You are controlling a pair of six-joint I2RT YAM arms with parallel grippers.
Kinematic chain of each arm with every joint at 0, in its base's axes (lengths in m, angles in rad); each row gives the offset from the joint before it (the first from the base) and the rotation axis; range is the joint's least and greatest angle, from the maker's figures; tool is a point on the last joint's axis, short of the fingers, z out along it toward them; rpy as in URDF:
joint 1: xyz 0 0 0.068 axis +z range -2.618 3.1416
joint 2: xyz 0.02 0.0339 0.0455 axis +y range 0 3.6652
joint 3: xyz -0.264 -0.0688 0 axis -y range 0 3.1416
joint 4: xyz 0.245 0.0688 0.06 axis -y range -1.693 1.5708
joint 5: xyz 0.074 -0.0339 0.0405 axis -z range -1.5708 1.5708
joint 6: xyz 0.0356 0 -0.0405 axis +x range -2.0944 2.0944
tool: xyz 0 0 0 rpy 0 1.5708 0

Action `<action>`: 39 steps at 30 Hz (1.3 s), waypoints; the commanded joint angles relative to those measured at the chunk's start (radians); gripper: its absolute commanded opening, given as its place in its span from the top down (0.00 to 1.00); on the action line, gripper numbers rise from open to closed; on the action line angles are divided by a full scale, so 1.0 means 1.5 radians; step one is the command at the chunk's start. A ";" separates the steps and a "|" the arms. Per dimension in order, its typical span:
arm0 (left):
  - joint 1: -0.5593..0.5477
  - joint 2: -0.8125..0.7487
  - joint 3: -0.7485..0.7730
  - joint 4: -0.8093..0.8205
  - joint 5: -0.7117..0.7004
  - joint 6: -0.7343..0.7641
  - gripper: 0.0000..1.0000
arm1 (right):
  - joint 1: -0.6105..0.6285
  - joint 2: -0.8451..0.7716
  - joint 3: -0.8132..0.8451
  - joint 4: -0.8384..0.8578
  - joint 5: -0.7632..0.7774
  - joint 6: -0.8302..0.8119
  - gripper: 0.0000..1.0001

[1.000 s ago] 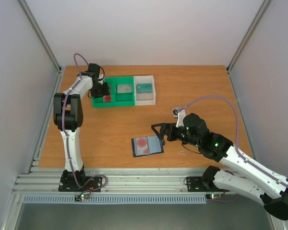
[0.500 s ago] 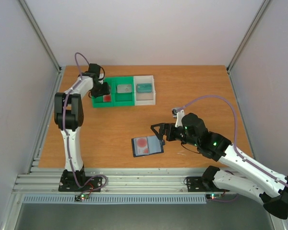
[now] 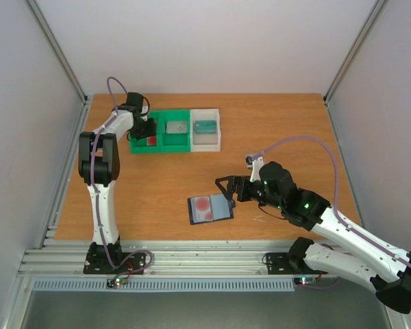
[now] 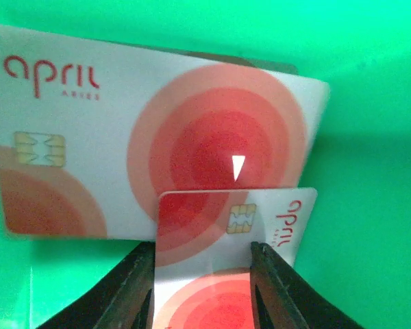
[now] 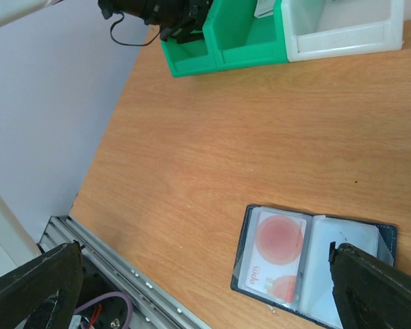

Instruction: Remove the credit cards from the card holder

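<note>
While left tool point(image 4: 202, 250) closes on one credit card point(image 4: 212, 212) over another card point(image 4: 89, 137), right tool point(image 5: 204, 250) spread wide, card holder point(image 5: 315, 264) beside

The holder point(image 3: 221, 208) lies open on the table point(image 3: 157, 185) near the front, with a card point(image 3: 203, 203) bearing a red blotch in its left pocket. The right gripper point(image 3: 226, 191), jaws wide, sits at the holder's right edge. At far left, the left gripper point(image 3: 145, 129) dips into the leftmost green bin of the tray point(image 3: 185, 145), beside a reddish card point(image 3: 152, 140).
</note>
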State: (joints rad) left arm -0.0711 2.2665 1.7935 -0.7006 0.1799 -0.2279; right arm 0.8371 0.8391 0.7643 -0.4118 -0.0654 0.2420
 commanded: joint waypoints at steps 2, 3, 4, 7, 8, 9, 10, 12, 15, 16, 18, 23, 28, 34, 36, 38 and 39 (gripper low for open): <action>0.002 -0.017 -0.042 0.054 0.112 -0.047 0.70 | 0.003 -0.009 0.009 -0.009 0.018 -0.013 0.02; 0.002 -0.022 -0.046 0.056 0.115 -0.051 0.74 | 0.003 -0.010 0.009 -0.009 0.018 -0.014 0.02; 0.002 -0.027 -0.048 0.056 0.115 -0.055 0.78 | 0.003 -0.011 0.009 -0.009 0.018 -0.014 0.02; 0.002 -0.040 -0.055 0.054 0.115 -0.063 0.89 | 0.003 -0.011 0.009 -0.010 0.019 -0.016 0.02; 0.002 -0.043 -0.056 0.052 0.115 -0.065 0.92 | 0.003 -0.011 0.009 -0.010 0.019 -0.016 0.01; 0.002 -0.047 -0.056 0.049 0.114 -0.069 0.93 | 0.003 -0.011 0.009 -0.010 0.019 -0.016 0.02; 0.002 -0.051 -0.057 0.049 0.112 -0.070 0.94 | 0.003 -0.010 0.009 -0.011 0.018 -0.017 0.02; 0.002 -0.056 -0.058 0.048 0.108 -0.071 0.98 | 0.003 -0.010 0.009 -0.010 0.017 -0.015 0.01; 0.002 -0.058 -0.055 0.043 0.103 -0.072 1.00 | 0.003 -0.010 0.010 -0.010 0.015 -0.014 0.01; 0.002 -0.058 -0.054 0.043 0.102 -0.073 1.00 | 0.003 -0.011 0.010 -0.010 0.016 -0.014 0.02; 0.002 -0.056 -0.053 0.042 0.102 -0.073 1.00 | 0.003 -0.013 0.010 -0.011 0.016 -0.013 0.01; 0.002 -0.060 -0.056 0.032 0.088 -0.072 0.99 | 0.003 -0.016 0.010 -0.013 0.016 -0.012 0.02; 0.002 -0.076 -0.062 0.030 0.077 -0.075 1.00 | 0.003 -0.014 0.010 -0.010 0.014 -0.011 0.02; 0.002 -0.123 -0.079 0.061 0.071 -0.108 1.00 | 0.002 -0.011 0.010 -0.008 0.011 -0.010 0.01; 0.002 -0.139 -0.084 0.070 0.059 -0.116 1.00 | 0.003 -0.010 0.010 -0.008 0.012 -0.011 0.02; 0.002 -0.155 -0.092 0.075 0.046 -0.122 0.99 | 0.003 -0.009 0.010 -0.008 0.013 -0.010 0.02; 0.002 -0.164 -0.097 0.080 0.041 -0.125 1.00 | 0.003 -0.009 0.010 -0.008 0.012 -0.010 0.02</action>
State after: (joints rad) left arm -0.0692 2.0995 1.6669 -0.6281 0.2974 -0.3798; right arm 0.8371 0.8280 0.7643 -0.4152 -0.0582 0.2413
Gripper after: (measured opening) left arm 0.010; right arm 0.985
